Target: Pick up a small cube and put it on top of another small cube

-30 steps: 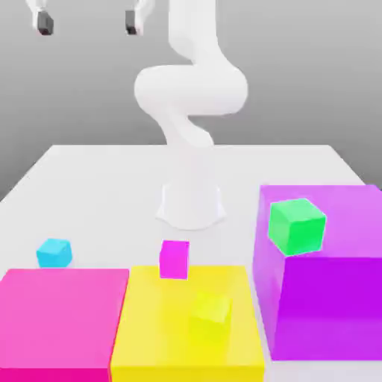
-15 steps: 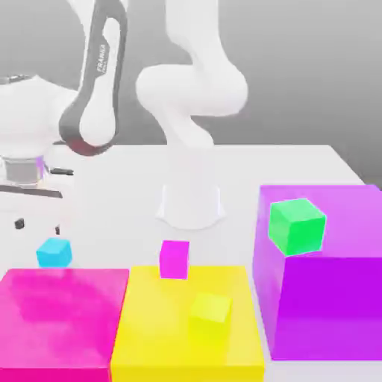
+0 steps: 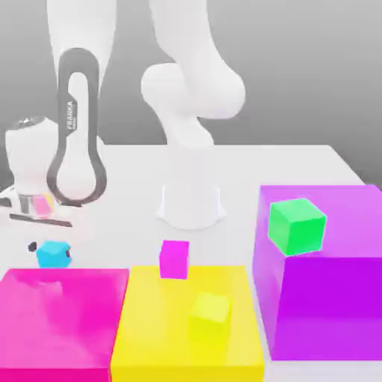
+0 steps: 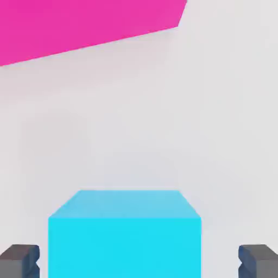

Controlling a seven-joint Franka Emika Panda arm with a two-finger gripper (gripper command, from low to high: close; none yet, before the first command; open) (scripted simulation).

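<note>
Small cyan cube (image 3: 54, 254) on tabletop (image 3: 298, 160), 12 o'clock of big pink block (image 3: 60, 317). Fingers (image 4: 19, 260) spread, straddling cube at 9 and 3 o'clock, not touching; squeeze pending.

A green cube (image 3: 297, 226) sits on a purple block (image 3: 328, 298), beside yellow (image 3: 186, 328) and pink blocks (image 3: 60, 321) on a white table (image 3: 283, 164).

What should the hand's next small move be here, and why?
Probably close the fingers on the cyan cube. In the hand view the cube sits between them with a gap on each side, so it is bracketed but not gripped, resting on the table by the pink block.
</note>
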